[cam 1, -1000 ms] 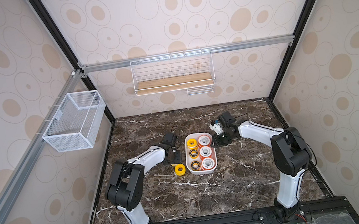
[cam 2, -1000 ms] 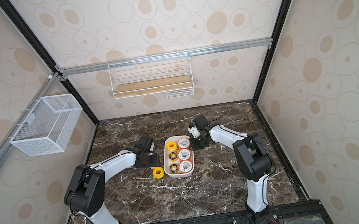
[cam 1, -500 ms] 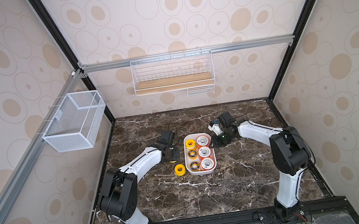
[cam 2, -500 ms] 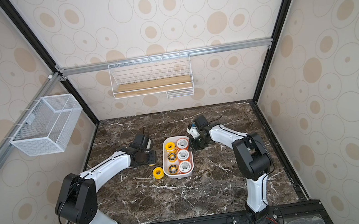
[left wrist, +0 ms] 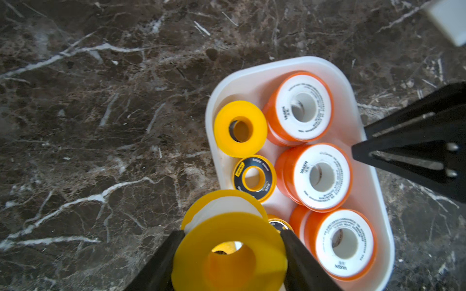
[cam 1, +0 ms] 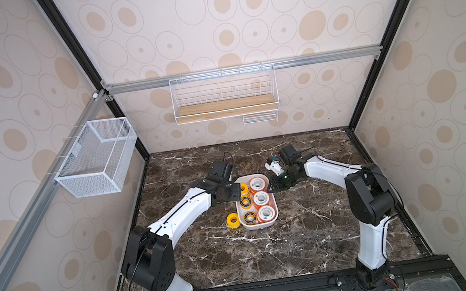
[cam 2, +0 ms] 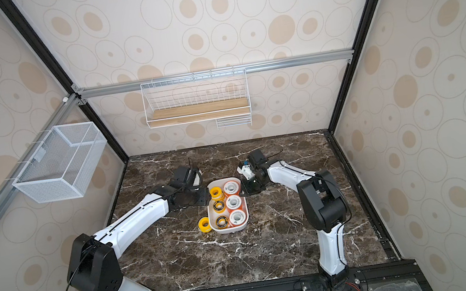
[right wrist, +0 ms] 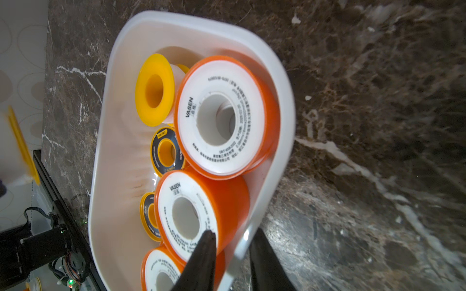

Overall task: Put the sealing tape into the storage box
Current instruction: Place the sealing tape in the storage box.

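The white storage box sits mid-table. It holds three orange-rimmed sealing tape spools, two black-ringed ones and a plain yellow one in its far left corner. Another yellow spool lies on the table by the box's near left corner. My left gripper is shut on a yellow spool, raised at the box's left side. My right gripper is shut on the box's right rim, one finger inside against an orange spool.
A white wire-mesh basket hangs on the left wall. A wire shelf with a wooden base hangs on the back wall. The dark marble tabletop is bounded by black frame rails.
My left gripper has lifted its yellow spool at the box's left side. The right gripper and the box have shifted slightly left; the loose spool has stayed put.
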{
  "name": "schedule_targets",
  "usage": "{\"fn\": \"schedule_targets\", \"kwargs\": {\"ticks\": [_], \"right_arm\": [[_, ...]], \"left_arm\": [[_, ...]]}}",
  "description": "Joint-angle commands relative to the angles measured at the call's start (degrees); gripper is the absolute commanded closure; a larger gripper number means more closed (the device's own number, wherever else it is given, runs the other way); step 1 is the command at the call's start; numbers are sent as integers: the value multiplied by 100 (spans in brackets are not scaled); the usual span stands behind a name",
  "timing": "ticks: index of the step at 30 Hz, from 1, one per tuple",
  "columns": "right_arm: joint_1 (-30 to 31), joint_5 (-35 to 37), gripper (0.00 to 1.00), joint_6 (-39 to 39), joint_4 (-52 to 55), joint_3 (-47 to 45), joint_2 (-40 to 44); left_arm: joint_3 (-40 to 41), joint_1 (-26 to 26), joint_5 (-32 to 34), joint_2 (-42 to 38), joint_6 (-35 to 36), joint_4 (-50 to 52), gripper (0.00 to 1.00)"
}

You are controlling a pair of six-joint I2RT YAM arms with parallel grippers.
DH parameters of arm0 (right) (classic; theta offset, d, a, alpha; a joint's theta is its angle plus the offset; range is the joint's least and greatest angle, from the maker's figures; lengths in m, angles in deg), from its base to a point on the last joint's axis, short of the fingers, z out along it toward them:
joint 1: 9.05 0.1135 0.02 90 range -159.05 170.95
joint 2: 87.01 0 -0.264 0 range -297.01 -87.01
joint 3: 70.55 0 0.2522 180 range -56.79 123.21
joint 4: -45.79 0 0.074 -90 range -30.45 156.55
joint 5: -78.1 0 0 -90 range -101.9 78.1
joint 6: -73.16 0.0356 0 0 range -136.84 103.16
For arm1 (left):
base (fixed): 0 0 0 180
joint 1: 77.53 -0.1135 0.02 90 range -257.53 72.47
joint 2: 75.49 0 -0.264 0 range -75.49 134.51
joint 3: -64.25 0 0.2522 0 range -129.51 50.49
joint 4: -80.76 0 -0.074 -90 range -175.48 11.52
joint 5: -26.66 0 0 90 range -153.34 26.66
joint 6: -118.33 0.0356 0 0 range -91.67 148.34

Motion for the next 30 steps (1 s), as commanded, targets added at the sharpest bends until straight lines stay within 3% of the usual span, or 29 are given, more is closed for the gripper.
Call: {"fn": "schedule_targets", "kwargs": {"ticks": [1,14,30], "right_arm": [[54,-84,72,-56,103,84,5],[49,-71,71,-75,126,22,133],[47,-51,71,-117,152,31,76]], "left_arm": [[-296,209,71,246,159,243,38],[-891,452,316,1117,400,582,39],[-1183,455,110,1643,507,618,39]]}}
